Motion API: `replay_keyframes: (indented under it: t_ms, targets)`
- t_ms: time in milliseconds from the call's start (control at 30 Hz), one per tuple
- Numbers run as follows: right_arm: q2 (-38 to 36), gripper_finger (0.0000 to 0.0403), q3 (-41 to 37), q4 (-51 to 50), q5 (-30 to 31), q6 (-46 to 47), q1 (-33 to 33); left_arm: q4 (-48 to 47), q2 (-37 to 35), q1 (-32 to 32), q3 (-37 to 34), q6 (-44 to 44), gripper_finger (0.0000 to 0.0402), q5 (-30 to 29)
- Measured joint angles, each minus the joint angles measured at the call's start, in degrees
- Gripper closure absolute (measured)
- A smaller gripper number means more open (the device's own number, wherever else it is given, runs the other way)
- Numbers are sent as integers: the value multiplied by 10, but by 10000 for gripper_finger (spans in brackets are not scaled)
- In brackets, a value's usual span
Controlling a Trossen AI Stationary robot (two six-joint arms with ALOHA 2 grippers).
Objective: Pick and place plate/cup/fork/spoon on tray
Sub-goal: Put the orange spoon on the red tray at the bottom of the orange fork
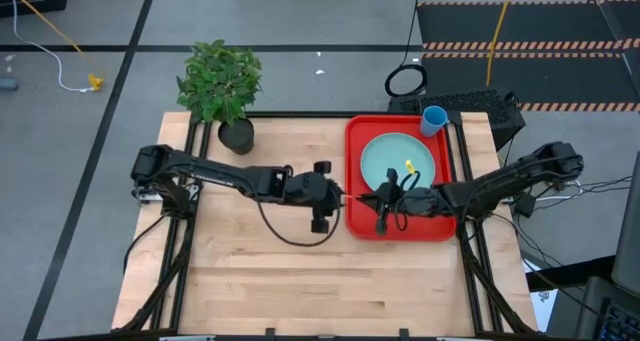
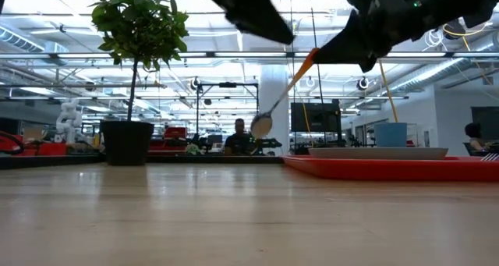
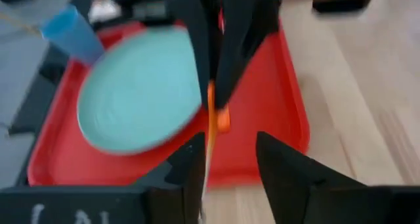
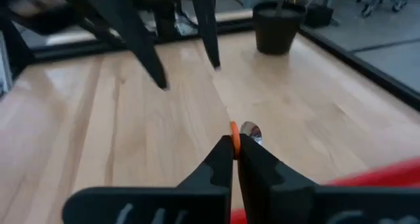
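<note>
We see the right pincer (image 4: 232,159) pinched shut on the orange handle of the spoon (image 2: 281,97), which hangs tilted in the air with its silver bowl lowest, above the wooden surface (image 1: 300,271) just off the red tray's (image 1: 352,161) left edge. The left pincer (image 3: 226,161) faces it from close by, its fingers (image 3: 279,165) spread apart on either side of the handle without clamping it. The pale turquoise plate (image 1: 385,161) lies in the tray, and the blue cup (image 1: 434,120) stands at the tray's far right corner. A potted plant (image 1: 222,86) sits at the surface's far left edge.
</note>
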Motion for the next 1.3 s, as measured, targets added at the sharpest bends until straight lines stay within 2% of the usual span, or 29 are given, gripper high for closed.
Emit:
replay_keyframes:
  t_ms: [200,367,467,633,867,1133,1233,1300]
  targets:
    - [-28,402,0,-40,-2,7,0,104,34,5,0,13,227,-5]
    - [-40,403,0,-60,-4,7,1,103,58,18,0,18,207,-8]
    - [-41,403,0,-58,-4,7,1,104,61,24,0,18,209,-7]
    - [-40,403,0,-56,-6,7,1,102,61,34,0,13,239,25]
    - [-40,403,0,-31,-33,6,1,90,74,37,-1,21,306,38]
    - [-40,403,0,-32,-34,2,1,98,84,39,0,46,384,56]
    - [-41,403,0,-32,-38,-6,1,100,84,39,-1,47,391,59]
    - [-44,399,0,-32,-63,-17,1,95,80,37,-1,47,388,59]
